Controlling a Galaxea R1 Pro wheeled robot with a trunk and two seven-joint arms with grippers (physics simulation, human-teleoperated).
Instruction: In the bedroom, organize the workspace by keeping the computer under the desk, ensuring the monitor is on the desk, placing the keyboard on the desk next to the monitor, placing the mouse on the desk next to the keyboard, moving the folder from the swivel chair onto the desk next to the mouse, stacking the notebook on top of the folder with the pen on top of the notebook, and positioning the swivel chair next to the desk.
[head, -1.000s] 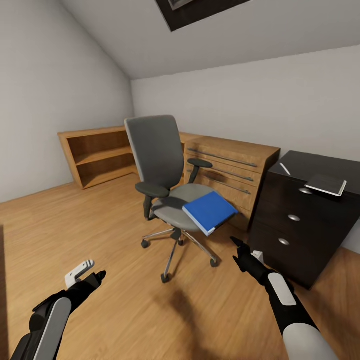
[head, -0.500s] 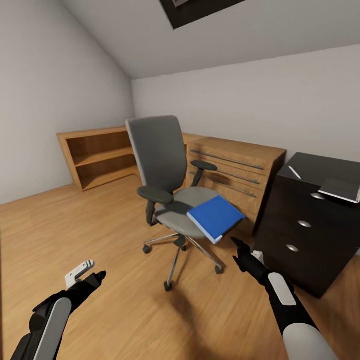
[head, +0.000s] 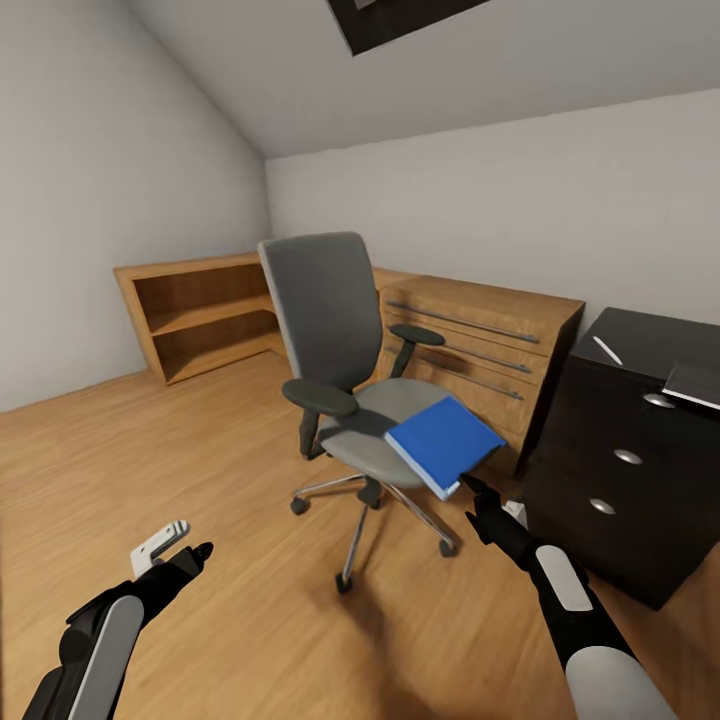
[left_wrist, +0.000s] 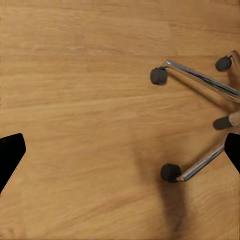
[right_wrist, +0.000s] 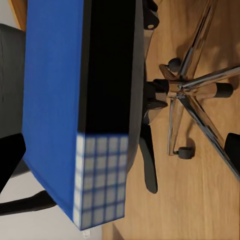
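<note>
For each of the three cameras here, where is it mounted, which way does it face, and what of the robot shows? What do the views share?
Head view: from the robot's head, forward and down at the swivel chair, the folder on its seat and the drawer cabinets; left gripper and right gripper show.
Left wrist view: down at the wooden floor and the chair's chrome base; dark jaw tips at the edges.
Right wrist view: close on the folder's spine; jaw tips at the edges.
Shared: the chair's base shows in all three.
</note>
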